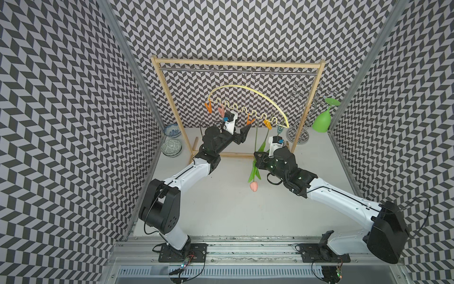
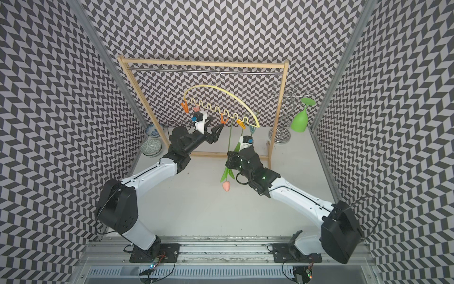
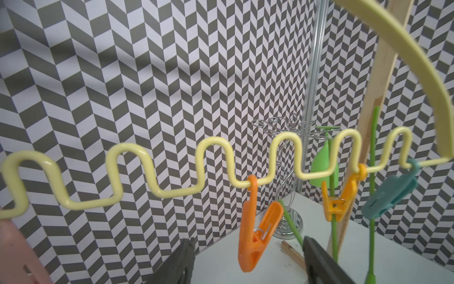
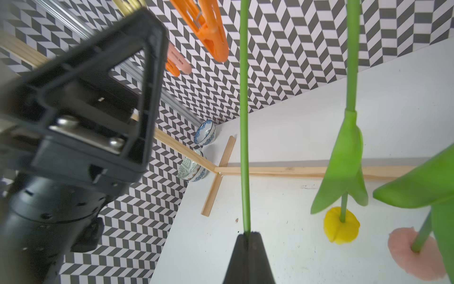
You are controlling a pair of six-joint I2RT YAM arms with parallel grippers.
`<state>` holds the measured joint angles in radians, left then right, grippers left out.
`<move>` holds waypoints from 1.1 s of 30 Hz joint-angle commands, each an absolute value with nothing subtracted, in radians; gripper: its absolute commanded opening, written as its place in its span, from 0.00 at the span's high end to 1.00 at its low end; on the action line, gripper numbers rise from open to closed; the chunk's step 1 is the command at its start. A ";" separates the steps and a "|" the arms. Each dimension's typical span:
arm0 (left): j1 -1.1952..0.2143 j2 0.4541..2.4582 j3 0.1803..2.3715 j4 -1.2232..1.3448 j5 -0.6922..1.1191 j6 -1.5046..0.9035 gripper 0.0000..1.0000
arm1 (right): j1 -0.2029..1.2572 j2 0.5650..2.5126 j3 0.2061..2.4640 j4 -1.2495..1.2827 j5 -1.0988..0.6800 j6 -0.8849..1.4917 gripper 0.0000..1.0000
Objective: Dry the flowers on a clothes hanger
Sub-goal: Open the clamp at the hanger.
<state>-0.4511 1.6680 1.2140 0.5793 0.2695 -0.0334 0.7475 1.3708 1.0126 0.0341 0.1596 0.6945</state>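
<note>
Open left claw (image 3: 248, 242) straddles hanging orange plastic clothespin (image 3: 255, 226); right claw (image 4: 247, 237) grips upright thin green tulip stem (image 4: 244, 123) just beside it.

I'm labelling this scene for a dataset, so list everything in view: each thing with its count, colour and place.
rack: one, wood frame with metal rail, back of the table
clothes hanger: one, pale yellow, hooked on the rail
clothespins: five, three orange, one pink, one teal, on the hanger's wavy bar
flowers: three tulips, two pink, one yellow; two hang head down from pins, one pink is held
bowls: two, blue and white, back left corner
wire stand: one, silver, back right
glass: one, green, upside down on the wire stand
table: one, white
left hand: black, open, at the middle orange pin
right hand: black, shut on a tulip stem
</note>
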 commanded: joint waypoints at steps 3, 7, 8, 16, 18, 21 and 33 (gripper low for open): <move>-0.487 1.723 1.285 0.554 0.209 0.009 0.29 | 0.745 1.359 1.045 0.064 0.219 0.646 1.00; -0.516 1.762 1.336 0.534 0.173 0.025 0.29 | 0.740 1.364 1.054 0.053 0.212 0.621 1.00; -0.521 1.771 1.352 0.521 0.164 0.025 0.29 | 0.739 1.364 1.058 0.047 0.212 0.617 1.00; -0.562 1.814 1.422 0.456 0.061 0.044 0.33 | 0.733 1.369 1.084 0.005 0.212 0.582 1.00; -0.563 1.806 1.421 0.456 0.046 0.044 0.33 | 0.727 1.369 1.086 0.002 0.208 0.580 1.00; -0.563 1.788 1.421 0.442 0.033 0.049 0.33 | 0.721 1.370 1.090 0.004 0.196 0.577 1.00; -0.563 1.722 1.397 0.397 0.019 0.082 0.39 | 0.718 1.411 1.104 0.009 0.164 0.585 1.00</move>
